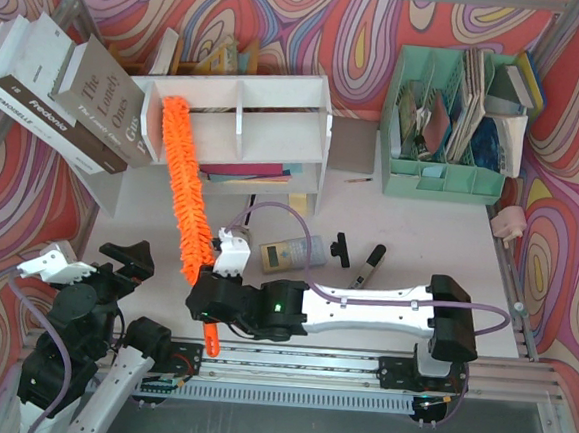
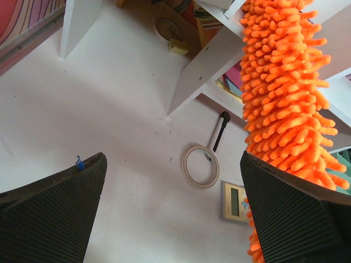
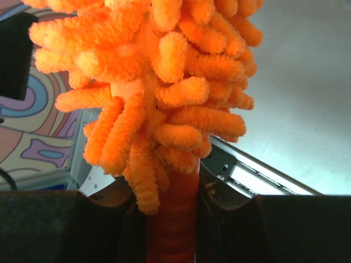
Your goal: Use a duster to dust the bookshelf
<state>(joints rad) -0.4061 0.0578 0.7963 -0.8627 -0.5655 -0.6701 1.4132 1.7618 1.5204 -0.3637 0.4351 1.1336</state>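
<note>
Your right gripper (image 3: pixel 171 216) clamps the duster (image 1: pixel 185 183) by its handle, forearm stretched leftward along the near edge; the head slants up across the left end of the bookshelf (image 1: pixel 278 105). Your left gripper (image 2: pixel 173 205) gapes empty at left. Chenille hides the shelf from the right wrist view.

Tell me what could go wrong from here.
The duster tip is at the bookshelf left end, beside leaning books; a leftward sweep might topple them.
The right gripper grips only the thin handle, so the long duster may twist.
The open left gripper sits close to the duster and might snag it.
</note>
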